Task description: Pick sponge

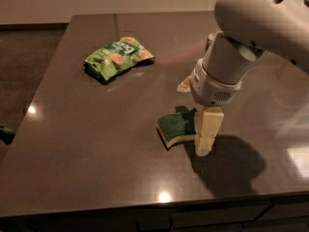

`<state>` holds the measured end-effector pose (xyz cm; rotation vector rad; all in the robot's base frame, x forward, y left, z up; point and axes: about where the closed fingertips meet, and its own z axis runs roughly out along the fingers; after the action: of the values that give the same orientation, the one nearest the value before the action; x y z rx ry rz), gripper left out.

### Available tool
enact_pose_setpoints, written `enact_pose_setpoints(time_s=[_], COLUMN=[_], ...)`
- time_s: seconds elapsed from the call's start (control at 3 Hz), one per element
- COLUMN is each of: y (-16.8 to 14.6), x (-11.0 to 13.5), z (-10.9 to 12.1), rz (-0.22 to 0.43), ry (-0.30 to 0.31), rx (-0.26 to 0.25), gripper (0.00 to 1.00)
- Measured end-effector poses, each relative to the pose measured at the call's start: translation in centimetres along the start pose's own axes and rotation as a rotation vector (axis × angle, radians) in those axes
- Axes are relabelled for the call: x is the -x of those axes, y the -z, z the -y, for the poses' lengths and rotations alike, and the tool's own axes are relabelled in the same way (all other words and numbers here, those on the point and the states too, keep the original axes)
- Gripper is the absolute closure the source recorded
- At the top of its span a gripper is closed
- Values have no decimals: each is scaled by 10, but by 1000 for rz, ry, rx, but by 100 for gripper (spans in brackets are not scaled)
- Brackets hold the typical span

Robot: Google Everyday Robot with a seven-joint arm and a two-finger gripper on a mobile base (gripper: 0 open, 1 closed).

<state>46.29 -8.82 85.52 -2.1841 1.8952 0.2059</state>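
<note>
A dark, glossy table [96, 129] filled most of the view, with small spots of light mirrored near its left edge and its front. Towards the back left lay a bright green snack bag [118, 58], crumpled and flat, well apart from everything else.

Right of the middle lay the sponge [177, 127], flat on the table with its dark green scouring side up and the pale yellow foam showing along its front edge. Nothing rested on it, and it had not been lifted.

At the sponge's right end stood the gripper [205, 146], pointing straight down, its tip at or just above the table and its pale body touching or just beside the sponge's edge. Whether it was open or closed could not be told from this side. Above it the white arm [260, 28] ran up and off to the right, throwing a broad shadow on the table in front. A small pale thing [184, 85] peeked out behind the wrist; what it was could not be told.

The sponge was probably very light and soft, so it would squash under pressure rather than resist. Its rough top should not slip, but on so smooth a table a sideways nudge could push it away. The best hold was likely low across its short width, squeezing the side walls near the middle.
</note>
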Motion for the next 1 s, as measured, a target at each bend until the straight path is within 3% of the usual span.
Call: enact_pose_setpoints(time_s=[0.33, 0.67, 1.0], y=[-13, -13, -7], x=[3, 4, 5], z=[2, 3, 3], rz=[-8, -6, 1], ry=[24, 35, 35], rx=[16, 19, 15], gripper=[25, 55, 78])
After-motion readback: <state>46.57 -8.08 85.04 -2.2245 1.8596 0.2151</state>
